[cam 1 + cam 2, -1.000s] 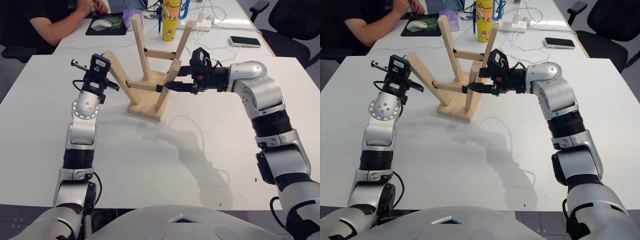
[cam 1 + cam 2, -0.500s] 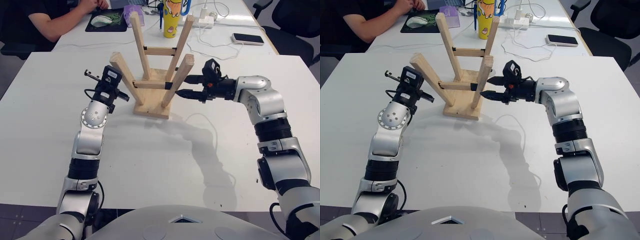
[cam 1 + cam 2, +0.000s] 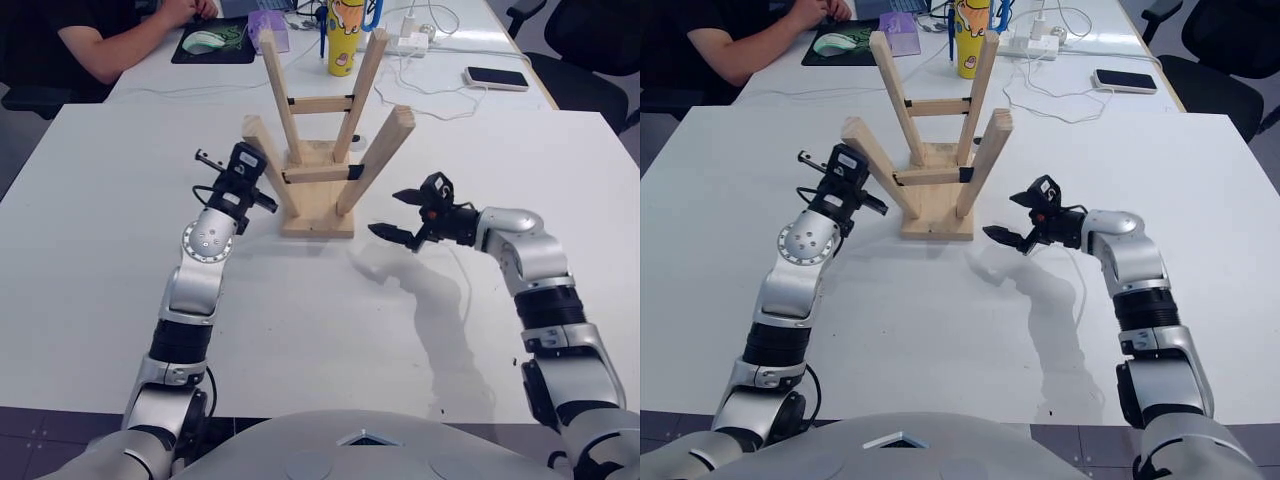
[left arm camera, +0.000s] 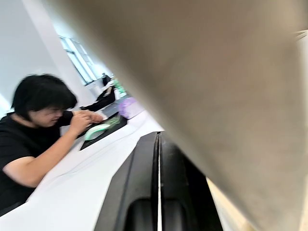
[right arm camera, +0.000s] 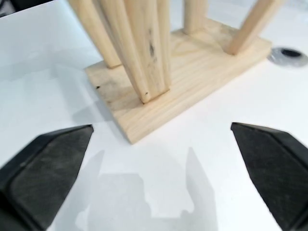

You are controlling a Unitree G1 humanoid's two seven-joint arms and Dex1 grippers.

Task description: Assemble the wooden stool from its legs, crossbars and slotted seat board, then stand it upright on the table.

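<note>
The wooden stool stands upside down, its seat board point(image 3: 318, 218) flat on the white table and its legs pointing up. Two crossbars point(image 3: 318, 103) point(image 3: 315, 174) join the legs. My left gripper point(image 3: 262, 202) is at the near-left leg point(image 3: 262, 150), well above the seat board. In the left wrist view its fingers point(image 4: 144, 192) are shut together, with the wood close beside them. My right gripper point(image 3: 385, 212) hangs open just right of the seat board, apart from the stool, with nothing between its fingers point(image 5: 48, 159). The near-right leg point(image 3: 380, 150) leans outward.
Behind the stool, on the far table, stand a yellow cup point(image 3: 342, 35), a purple box point(image 3: 266, 22), a mouse on a dark pad point(image 3: 210, 42), a power strip point(image 3: 408, 42) with cables and a phone point(image 3: 496, 78). White tabletop stretches in front of the stool.
My right gripper let go of the near-right leg, opened and drew back to the right. The stool came down from a tilt onto its seat board. The view itself has shifted.
</note>
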